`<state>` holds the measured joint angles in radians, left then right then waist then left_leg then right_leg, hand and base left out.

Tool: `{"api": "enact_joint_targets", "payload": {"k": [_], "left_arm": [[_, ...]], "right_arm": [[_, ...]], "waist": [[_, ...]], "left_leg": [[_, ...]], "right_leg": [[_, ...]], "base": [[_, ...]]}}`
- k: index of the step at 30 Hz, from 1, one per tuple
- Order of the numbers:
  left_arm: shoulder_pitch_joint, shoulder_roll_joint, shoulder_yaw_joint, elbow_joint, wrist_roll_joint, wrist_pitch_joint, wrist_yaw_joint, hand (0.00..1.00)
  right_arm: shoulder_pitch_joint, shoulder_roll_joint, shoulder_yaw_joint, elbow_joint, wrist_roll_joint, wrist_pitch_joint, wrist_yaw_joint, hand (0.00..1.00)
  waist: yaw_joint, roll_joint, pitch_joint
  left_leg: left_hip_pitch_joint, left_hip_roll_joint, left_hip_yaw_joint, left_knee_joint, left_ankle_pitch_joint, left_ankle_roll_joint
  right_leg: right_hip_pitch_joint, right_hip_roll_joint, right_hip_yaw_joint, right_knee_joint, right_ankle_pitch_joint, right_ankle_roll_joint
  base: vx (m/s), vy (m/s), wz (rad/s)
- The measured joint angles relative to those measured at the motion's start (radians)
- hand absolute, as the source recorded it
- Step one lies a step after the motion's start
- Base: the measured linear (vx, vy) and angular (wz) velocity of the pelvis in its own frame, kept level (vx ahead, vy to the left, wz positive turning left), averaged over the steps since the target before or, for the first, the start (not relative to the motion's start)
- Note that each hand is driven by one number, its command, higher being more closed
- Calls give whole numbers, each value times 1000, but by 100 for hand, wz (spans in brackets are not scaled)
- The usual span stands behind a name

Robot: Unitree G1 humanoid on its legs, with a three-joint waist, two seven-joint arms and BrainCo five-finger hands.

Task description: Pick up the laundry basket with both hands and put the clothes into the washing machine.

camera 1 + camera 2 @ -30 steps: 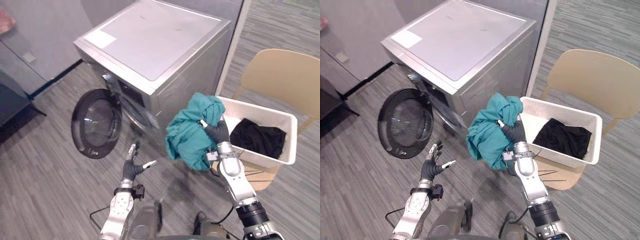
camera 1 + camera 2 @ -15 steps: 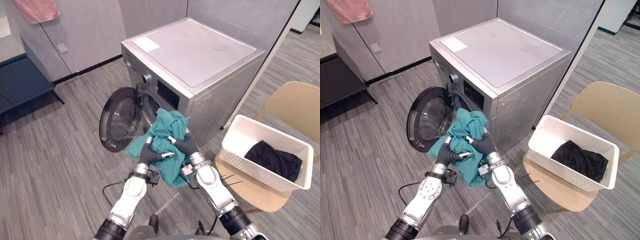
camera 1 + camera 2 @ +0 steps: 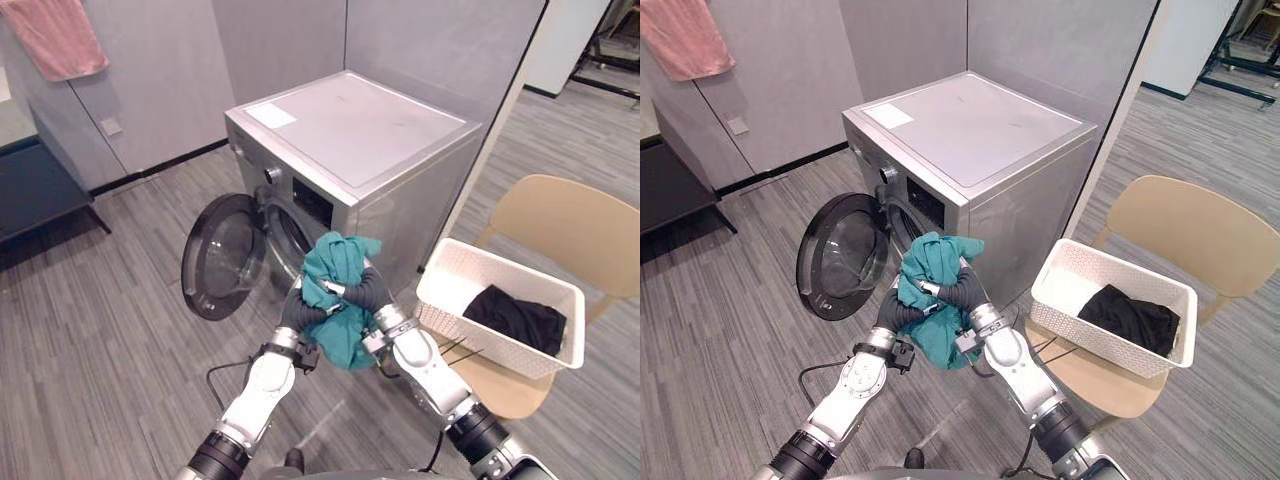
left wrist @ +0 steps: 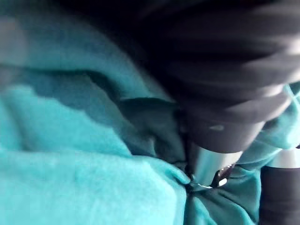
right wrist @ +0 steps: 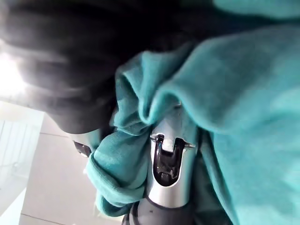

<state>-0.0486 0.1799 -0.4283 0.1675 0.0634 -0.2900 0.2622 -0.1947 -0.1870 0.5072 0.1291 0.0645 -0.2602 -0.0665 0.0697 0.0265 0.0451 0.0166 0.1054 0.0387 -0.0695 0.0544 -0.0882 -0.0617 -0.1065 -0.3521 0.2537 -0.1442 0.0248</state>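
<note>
Teal garment [image 3: 336, 268] now bunched tighter, left hand [image 3: 296, 310] fingers closing round it, right hand [image 3: 368, 291] fingers opening

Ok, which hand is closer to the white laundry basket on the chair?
Right. The right hand is at the teal garment on the side facing the laundry basket, apart from it; the left hand grips the garment's far side, toward the washer door.
</note>
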Motion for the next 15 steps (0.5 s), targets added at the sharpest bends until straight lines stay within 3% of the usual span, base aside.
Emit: {"api": "enact_joint_targets", "payload": {"k": [5, 8, 12, 15], "left_arm": [[72, -22, 13, 3, 32, 3, -20, 100], [117, -64, 108, 41, 29, 14, -19, 100], [165, -45, 238, 81, 26, 17, -20, 100], [205, -26, 276, 128, 18, 21, -25, 100]], "right_arm": [[127, 5, -91, -35, -156, -5, 0, 0], [226, -4, -160, -34, -249, -3, -8, 0], [334, -13, -282, 34, -320, -2, -27, 0], [353, -15, -351, 140, -338, 9, -39, 0]], "waist": [[-1, 0, 0], [0, -2, 0], [-5, -4, 0], [-6, -9, -1]], "left_leg": [[3, 0, 0, -2, 2, -2], [14, 0, 3, -13, 2, -2], [14, 1, 4, -19, 3, -4], [-6, 0, -4, -17, 3, -4]], "right_leg": [[-13, 2, 29, 31, -21, -4], [-13, 2, 38, 42, -32, 1], [-14, 12, 39, 29, -31, 0], [-24, 13, 29, 17, -30, 0]], "base": [[38, -39, 0], [44, -31, -3], [40, -28, -2], [52, -17, 8]]}}
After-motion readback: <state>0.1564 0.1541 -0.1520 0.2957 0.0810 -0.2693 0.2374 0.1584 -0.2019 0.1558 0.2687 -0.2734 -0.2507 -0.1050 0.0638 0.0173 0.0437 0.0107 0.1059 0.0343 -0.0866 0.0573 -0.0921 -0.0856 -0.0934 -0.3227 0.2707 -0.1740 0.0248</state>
